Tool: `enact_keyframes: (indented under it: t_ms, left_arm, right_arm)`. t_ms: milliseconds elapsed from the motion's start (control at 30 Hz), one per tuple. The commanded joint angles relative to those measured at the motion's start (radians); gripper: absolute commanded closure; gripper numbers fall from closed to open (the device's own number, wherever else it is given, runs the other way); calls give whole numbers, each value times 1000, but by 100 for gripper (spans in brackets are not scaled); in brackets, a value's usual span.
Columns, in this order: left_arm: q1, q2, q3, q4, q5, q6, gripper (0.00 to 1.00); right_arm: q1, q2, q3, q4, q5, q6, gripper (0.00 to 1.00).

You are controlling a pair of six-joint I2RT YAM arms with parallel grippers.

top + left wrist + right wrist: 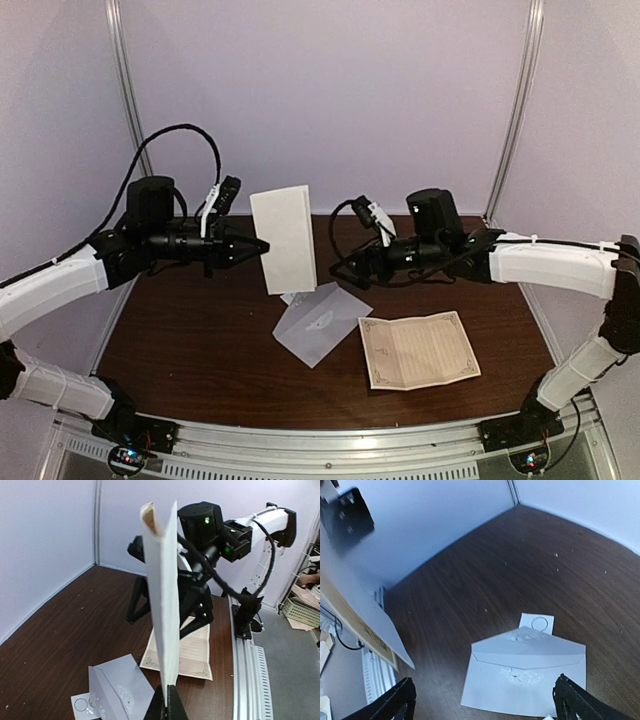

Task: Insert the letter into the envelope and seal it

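My left gripper (262, 245) is shut on the left edge of a folded letter (285, 238), white outside and cream inside, and holds it upright above the table. In the left wrist view the letter (165, 590) rises edge-on from the shut fingers (161, 707). The pale envelope (320, 322) lies flat on the table below it with its triangular flap side up. My right gripper (345, 268) hangs open just right of the letter, above the envelope (525, 680), with nothing between its fingertips (402, 700).
A cream sheet with an ornate border (418, 350) lies unfolded to the right of the envelope. A small white strip with a round sticker (537, 622) pokes out from under the envelope's far edge. White walls and metal posts enclose the brown table (200, 340).
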Motion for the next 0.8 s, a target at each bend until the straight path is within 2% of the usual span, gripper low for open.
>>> enact_keyframes:
  t_ms: [0,100,200,533,767]
  left_arm:
    - [-49,0,6,112,198,-13,100]
    - [-111,31,36,108,264,-41,100]
    - [-162,53,68,85,234,-44,100]
    - [-179,103,101,84,114,-112,100]
    - [-194,123,105,85,111,-133,100]
  right_arm:
    - [-5,-154,-41,94,-88,97,1]
    - [-5,-235,-43,119,-137,128,0]
    - [-1,-283,-40,138,-207,148,0]
    - [30,-334,-58,193,-283,166,0]
    - [65,-296,-36,183,-256,140,2]
